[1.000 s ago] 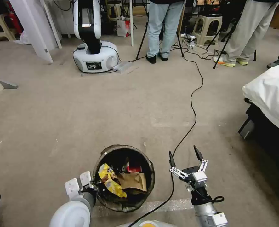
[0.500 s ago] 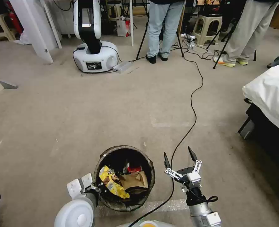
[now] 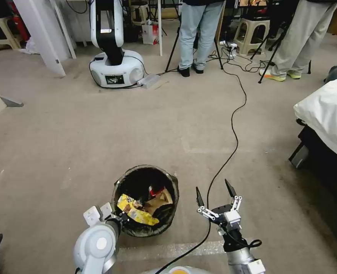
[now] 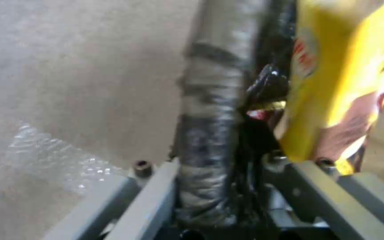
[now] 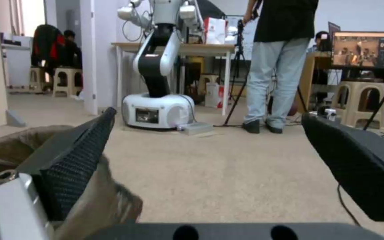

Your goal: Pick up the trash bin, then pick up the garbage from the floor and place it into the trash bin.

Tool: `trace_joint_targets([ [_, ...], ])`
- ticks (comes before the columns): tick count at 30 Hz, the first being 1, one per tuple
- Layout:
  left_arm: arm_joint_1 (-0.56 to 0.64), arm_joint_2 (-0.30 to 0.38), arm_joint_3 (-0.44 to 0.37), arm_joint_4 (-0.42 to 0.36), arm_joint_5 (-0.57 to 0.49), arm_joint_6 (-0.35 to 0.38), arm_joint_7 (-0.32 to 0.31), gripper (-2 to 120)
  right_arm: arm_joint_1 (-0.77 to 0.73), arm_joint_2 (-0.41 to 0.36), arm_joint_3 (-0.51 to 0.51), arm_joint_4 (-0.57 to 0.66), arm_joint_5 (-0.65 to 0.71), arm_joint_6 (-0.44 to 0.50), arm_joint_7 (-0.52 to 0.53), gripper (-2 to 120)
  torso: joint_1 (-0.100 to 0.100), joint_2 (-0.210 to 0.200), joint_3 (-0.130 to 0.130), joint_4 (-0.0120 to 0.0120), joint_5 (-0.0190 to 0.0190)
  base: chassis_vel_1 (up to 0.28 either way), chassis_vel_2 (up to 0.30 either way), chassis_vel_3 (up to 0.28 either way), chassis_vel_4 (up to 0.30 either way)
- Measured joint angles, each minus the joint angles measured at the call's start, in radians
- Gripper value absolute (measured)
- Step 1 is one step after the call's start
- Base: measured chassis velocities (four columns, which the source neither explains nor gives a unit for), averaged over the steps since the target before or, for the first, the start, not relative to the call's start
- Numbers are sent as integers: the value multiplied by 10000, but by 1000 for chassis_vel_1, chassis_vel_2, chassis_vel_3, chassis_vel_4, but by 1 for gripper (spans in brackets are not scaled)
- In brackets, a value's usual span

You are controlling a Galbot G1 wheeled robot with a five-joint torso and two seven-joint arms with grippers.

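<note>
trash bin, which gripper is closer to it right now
Left. The left gripper is clamped on the near rim of the trash bin, holding it. The right gripper hangs open beside the bin, apart from it.

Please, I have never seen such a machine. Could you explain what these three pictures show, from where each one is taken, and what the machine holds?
This is a wheeled robot with two arms, each ending in a gripper. The wide picture comes from a camera on its head, looking down at the carpet floor. The other two come from cameras on its wrists.

The left gripper is shut on the rim of the trash bin, a small bucket lined with a dark bag. The left wrist view shows that rim between the fingers. Inside the bin lie a yellow wrapper, a tan paper and a red scrap.

The right gripper is open and holds nothing, beside the bin, above a black cable on the floor. Its wrist view looks across the room at another robot.
</note>
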Motion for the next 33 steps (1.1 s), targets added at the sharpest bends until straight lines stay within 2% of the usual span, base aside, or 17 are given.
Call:
trace_joint_targets([
  [1,0,0,0,0,0,0,0,11,0,0,0,0,0,0,0,100,0,0,0,0,0,0,0,0,0],
  [3,-156,19,-47,0,-114,1,32,23,-32,12,-2,-8,-20,24,-48,100,0,0,0,-2,3,0,0,0,0],
  [5,-189,35,-71,1,-141,0,45,25,-37,12,-1,-8,-23,27,-55,100,0,0,0,-3,3,0,0,0,0],
  [7,-282,101,-175,-31,-203,0,132,36,-47,14,0,-9,-25,34,-89,100,0,0,0,-3,6,0,0,0,0],
  [8,-282,101,-175,-31,-203,0,132,36,-47,14,0,-9,-25,34,-89,100,0,0,0,-3,6,0,0,0,0],
  [10,-305,124,-194,-140,-166,1,247,47,-47,34,-35,-23,-33,38,-124,100,0,0,0,0,8,0,0,0,0],
  [11,-305,124,-194,-140,-166,1,247,47,-47,34,-35,-23,-33,38,-124,100,0,0,0,0,8,0,0,0,0],
  [13,-330,139,-196,-264,8,2,386,57,-51,55,-110,-54,-72,48,-145,100,1,0,0,-1,8,0,0,0,0],
  [14,-330,139,-196,-264,8,2,386,57,-51,55,-110,-54,-72,48,-145,100,1,0,0,-1,8,0,0,0,0],
  [15,-351,165,-192,-388,130,2,472,66,-60,73,-150,-64,-105,71,-162,100,1,0,0,-1,9,0,0,0,0],
  [17,-367,230,-193,-605,225,2,569,74,-83,76,-170,-71,-114,86,-181,100,0,0,0,0,9,0,0,0,0],
  [18,-367,230,-193,-605,225,2,569,74,-83,76,-170,-71,-114,86,-181,100,0,0,0,0,9,0,0,0,0],
  [21,-380,369,-234,-1006,425,4,710,88,-110,68,-168,-75,-126,113,-209,100,0,0,0,0,9,0,0,0,0],
  [22,-380,369,-234,-1006,425,4,710,88,-110,68,-168,-75,-126,113,-209,100,0,0,0,0,9,0,0,0,0],
  [25,-244,441,-229,-1342,876,5,945,101,-122,65,-148,-64,-129,116,-211,100,0,0,0,1,10,0,0,0,0],
  [31,84,466,-122,-1751,1724,5,1333,111,-125,76,-140,-26,-134,116,-211,100,1,0,0,1,10,0,0,0,0],
  [33,379,471,-15,-2034,2716,-38,1788,113,-128,96,-126,15,-138,116,-201,100,0,0,-1,1,9,0,0,0,0],
])
